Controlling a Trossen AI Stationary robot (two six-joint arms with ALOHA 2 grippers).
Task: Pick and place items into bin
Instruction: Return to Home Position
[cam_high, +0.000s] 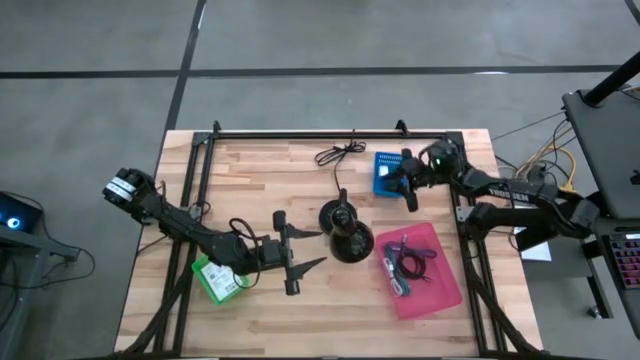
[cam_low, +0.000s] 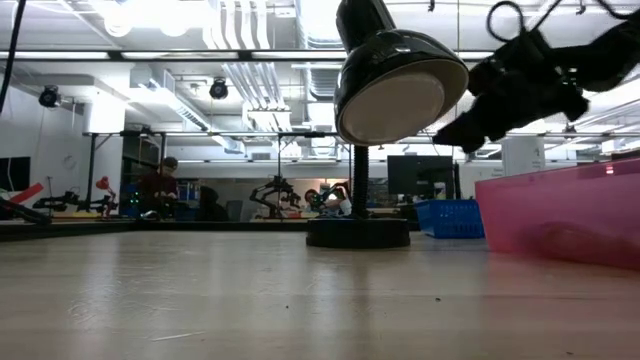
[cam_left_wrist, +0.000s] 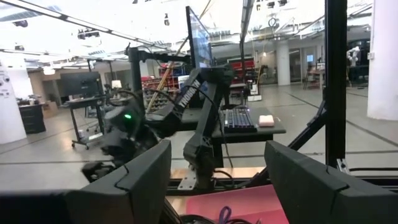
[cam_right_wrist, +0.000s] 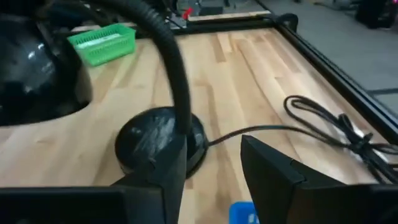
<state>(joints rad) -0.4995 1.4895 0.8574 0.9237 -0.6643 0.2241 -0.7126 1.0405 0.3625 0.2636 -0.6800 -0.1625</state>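
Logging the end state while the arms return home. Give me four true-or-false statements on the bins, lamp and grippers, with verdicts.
1. The left gripper and right gripper are both open and empty. True.
2. The green bin sits beside the right gripper. False: it sits near the left gripper.
3. The red bin holds cables. True.
4. The black lamp lies inside the blue bin. False: it stands upright on the table, between the bins.

Bins, three: green bin (cam_high: 203, 270) at 8 o'clock, blue bin (cam_high: 380, 160) at 1, red bin (cam_high: 443, 288) at 4. Black desk lamp (cam_high: 349, 241), one.
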